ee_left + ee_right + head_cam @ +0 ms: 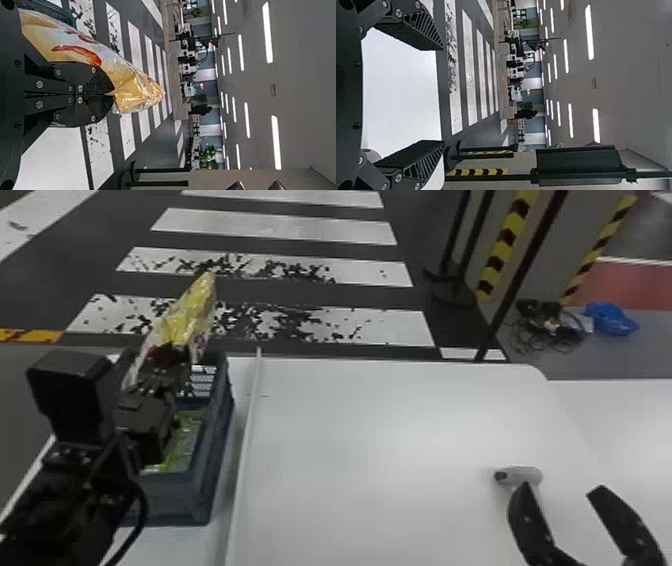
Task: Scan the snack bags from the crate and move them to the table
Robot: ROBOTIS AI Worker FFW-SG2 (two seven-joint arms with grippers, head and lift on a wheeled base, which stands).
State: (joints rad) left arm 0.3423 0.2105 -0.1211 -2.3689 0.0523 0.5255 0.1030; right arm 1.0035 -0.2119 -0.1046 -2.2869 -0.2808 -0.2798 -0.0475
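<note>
Above the far end of the crate [167, 497], the left gripper [170, 357] has its fingers pinched around a yellow snack bag [132, 89], whose far end sticks out past the fingertips. That bag is lifted clear of the crate's contents but has not been placed on the table [350, 440]. Green snack packaging [187, 440] lies inside the crate, so at least some of the load is left to handle. Over the table's near right part, the right gripper [560, 490] has its fingers spread with nothing between them, close by the handheld scanner [527, 476]. With the scanner ungripped, setting the yellow bag down on the table looks like the next job, though whether it has been scanned cannot be told. After that, scanning it would remain, then the green packaging.
</note>
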